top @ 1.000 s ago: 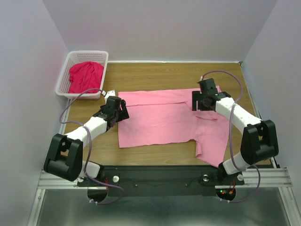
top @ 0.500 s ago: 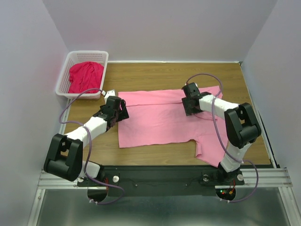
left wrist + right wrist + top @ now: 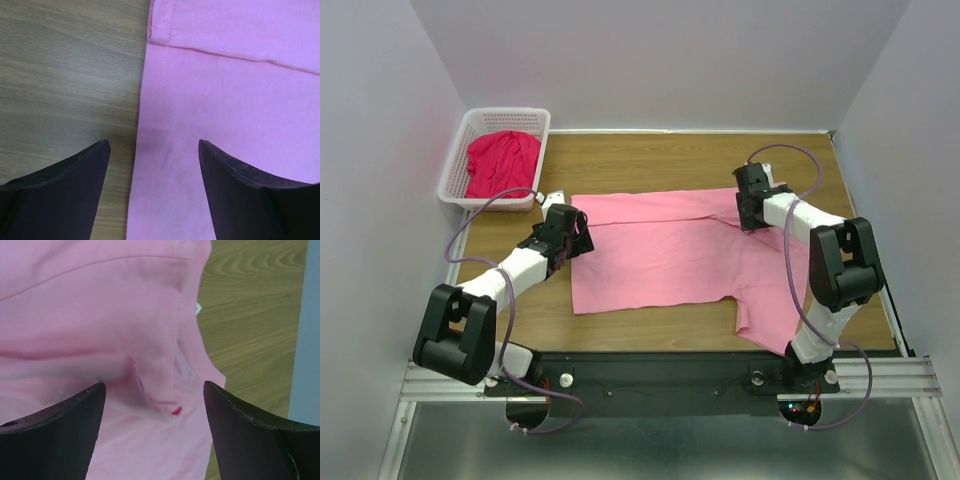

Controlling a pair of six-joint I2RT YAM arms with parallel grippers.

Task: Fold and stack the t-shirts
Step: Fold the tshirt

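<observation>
Near edge of the tabletop [image 3: 650, 160]: both arm bases, with the arms reaching out over the wood.

The pink t-shirt [image 3: 660, 255] lies spread flat, centre to right of the tabletop. Its near-right part runs down toward the near edge by the right arm's base. A crease line crosses its far part from left to right.

The left tool [image 3: 154, 145] is at the shirt's left edge and wide open, with nothing held. In the left wrist view the hem runs up between the fingers [image 3: 65, 200], one over bare wood and the other over pink cloth. A second layer of cloth overlaps just beyond the tips. Can't tell if the tips touch the cloth or the wood.

The right tool [image 3: 154, 385] is further out, at the shirt's far-right corner. It is also wide open with nothing gripped. In the right wrist view a raised wrinkle of pink cloth sits between the fingers, not pinched. There is a small red speck at the wrinkle's tip, but I can't tell what it is. Bare wood shows past the shirt's edge on the right.

Far left corner: a white basket [image 3: 457, 165] against the wall holds the red t-shirt [image 3: 500, 160], crumpled inside. It is well apart from the pink one, and only the left tool is near the basket.
</observation>
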